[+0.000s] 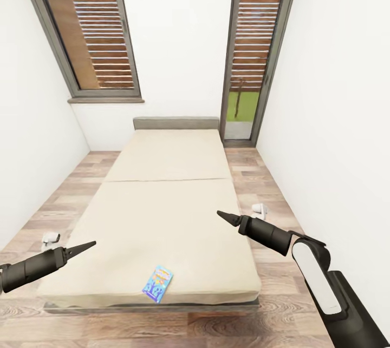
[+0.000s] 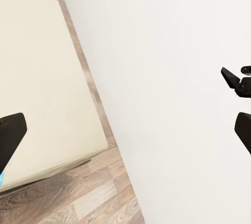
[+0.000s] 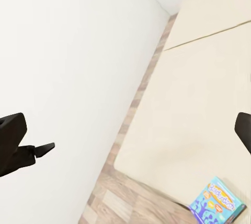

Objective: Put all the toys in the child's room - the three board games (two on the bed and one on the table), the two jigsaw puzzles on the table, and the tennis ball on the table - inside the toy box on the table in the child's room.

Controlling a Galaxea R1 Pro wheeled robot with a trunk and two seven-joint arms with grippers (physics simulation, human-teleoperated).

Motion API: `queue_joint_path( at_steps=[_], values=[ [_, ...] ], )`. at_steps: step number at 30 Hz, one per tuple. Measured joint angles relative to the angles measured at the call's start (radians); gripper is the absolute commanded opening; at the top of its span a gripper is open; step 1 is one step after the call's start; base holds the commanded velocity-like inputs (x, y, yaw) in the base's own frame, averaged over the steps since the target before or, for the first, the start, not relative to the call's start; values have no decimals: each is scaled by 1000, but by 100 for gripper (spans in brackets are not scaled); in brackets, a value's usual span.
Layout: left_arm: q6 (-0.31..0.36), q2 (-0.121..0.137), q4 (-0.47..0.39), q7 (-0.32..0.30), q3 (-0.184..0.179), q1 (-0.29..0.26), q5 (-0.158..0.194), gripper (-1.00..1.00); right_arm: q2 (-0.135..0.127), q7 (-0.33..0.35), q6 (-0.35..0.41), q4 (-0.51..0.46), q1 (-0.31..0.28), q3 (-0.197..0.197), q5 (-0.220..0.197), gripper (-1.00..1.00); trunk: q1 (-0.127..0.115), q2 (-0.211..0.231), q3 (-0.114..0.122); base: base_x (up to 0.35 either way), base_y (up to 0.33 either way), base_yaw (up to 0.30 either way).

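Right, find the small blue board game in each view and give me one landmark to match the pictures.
Head view: the blue board game lies near the foot edge of the bed.
Left wrist view: only a blue sliver at the picture's edge, behind a gripper finger; probably the game.
Right wrist view: the game sits at the mattress's foot edge.
Shared landmark: the mattress's foot edge above the wood floor.

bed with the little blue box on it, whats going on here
A two-armed robot stands at the foot of the bed in a narrow room. One small blue board game lies flat near the mattress's near edge, between the two arms and untouched. The left gripper and right gripper both hover over the mattress, holding nothing; in the wrist views their fingers are wide open. No second board game is visible on the bed from here.
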Motion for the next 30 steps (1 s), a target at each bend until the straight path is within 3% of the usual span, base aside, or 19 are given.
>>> queue_joint_path(
  at_steps=[30],
  values=[
    [0, 0, 1, 1, 3, 0, 0, 100, -1, -1, -1, 2, 0, 0, 2, 100, 0, 0, 50, -11, 74, 0]
  ],
)
